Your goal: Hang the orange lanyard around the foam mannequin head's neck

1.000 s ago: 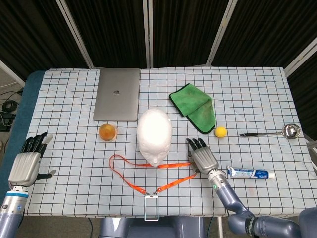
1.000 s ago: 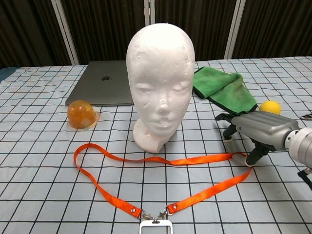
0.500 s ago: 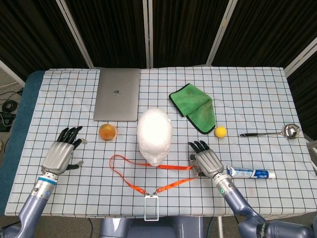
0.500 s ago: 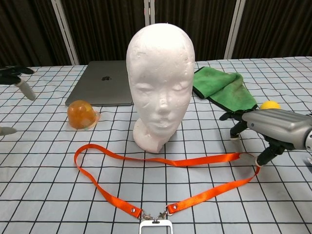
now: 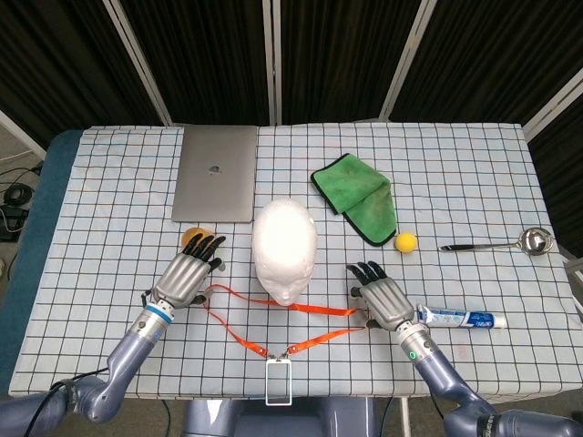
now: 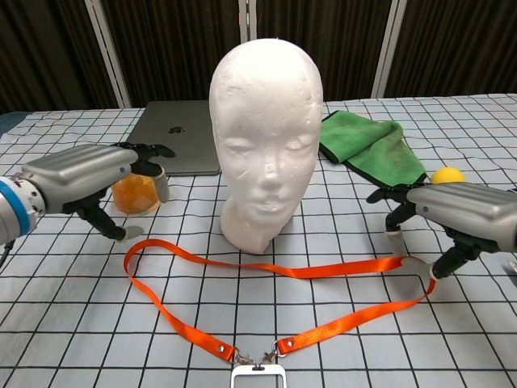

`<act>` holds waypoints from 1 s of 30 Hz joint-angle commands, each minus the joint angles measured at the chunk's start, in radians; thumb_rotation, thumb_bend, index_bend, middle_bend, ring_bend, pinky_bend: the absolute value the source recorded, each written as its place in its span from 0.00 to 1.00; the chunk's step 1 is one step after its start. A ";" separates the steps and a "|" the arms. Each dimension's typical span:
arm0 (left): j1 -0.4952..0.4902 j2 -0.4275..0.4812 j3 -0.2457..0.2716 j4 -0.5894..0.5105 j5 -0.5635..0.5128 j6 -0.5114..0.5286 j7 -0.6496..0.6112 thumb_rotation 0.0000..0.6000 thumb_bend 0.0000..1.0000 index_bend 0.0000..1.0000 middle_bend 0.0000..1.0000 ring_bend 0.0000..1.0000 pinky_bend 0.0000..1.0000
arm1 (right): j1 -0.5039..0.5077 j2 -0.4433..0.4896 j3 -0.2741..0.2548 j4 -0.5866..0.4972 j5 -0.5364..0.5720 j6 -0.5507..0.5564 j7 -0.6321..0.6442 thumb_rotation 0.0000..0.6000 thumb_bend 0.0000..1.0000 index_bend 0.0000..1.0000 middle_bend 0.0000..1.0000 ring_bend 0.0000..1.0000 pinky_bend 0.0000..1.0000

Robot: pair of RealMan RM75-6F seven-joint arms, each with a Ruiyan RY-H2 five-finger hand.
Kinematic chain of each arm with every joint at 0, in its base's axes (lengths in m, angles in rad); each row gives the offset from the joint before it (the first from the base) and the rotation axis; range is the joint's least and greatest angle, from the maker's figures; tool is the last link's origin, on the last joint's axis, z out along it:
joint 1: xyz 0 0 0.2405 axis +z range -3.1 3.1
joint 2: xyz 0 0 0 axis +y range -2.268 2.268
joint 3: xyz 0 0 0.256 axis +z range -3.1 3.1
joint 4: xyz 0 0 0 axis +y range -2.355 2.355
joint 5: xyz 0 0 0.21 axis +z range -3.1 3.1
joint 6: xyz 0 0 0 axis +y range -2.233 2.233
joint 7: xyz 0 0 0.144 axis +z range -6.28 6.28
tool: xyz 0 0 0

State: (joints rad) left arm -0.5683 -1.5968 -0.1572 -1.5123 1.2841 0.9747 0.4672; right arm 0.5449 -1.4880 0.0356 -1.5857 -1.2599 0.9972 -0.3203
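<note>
The white foam mannequin head (image 5: 284, 248) (image 6: 266, 133) stands upright mid-table. The orange lanyard (image 5: 310, 309) (image 6: 307, 271) lies flat in front of it, its loop spread left to right, with a clear badge holder (image 5: 278, 382) (image 6: 257, 378) at the near edge. My left hand (image 5: 189, 273) (image 6: 85, 174) hovers with fingers apart just above the loop's left end. My right hand (image 5: 383, 296) (image 6: 452, 212) is at the loop's right bend, fingers spread, its thumb tip resting on the strap.
An orange translucent ball (image 6: 133, 194) sits right behind my left hand. A closed laptop (image 5: 217, 173) and a green cloth (image 5: 357, 196) lie behind the head. A yellow ball (image 5: 405, 241), a toothpaste tube (image 5: 460, 318) and a ladle (image 5: 496, 244) are to the right.
My left hand has swept in from the table's left edge to the loop's left end. My right hand drew slightly toward me and rightward, dragging the loop's right bend along.
</note>
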 commanded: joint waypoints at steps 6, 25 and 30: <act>-0.035 -0.097 0.008 0.104 -0.042 -0.028 0.002 1.00 0.38 0.45 0.00 0.00 0.00 | -0.001 0.001 -0.001 0.012 0.005 -0.010 0.013 1.00 0.40 0.71 0.08 0.00 0.00; -0.058 -0.171 0.036 0.207 -0.065 -0.040 -0.023 1.00 0.44 0.53 0.00 0.00 0.00 | -0.002 -0.013 -0.006 0.041 -0.015 -0.021 0.044 1.00 0.40 0.71 0.08 0.00 0.00; -0.061 -0.179 0.040 0.222 -0.068 -0.039 -0.031 1.00 0.46 0.61 0.00 0.00 0.00 | -0.002 -0.014 -0.007 0.043 -0.019 -0.022 0.045 1.00 0.40 0.71 0.08 0.00 0.00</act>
State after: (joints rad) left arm -0.6288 -1.7743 -0.1183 -1.2918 1.2166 0.9352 0.4383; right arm 0.5427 -1.5015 0.0283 -1.5427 -1.2784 0.9755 -0.2750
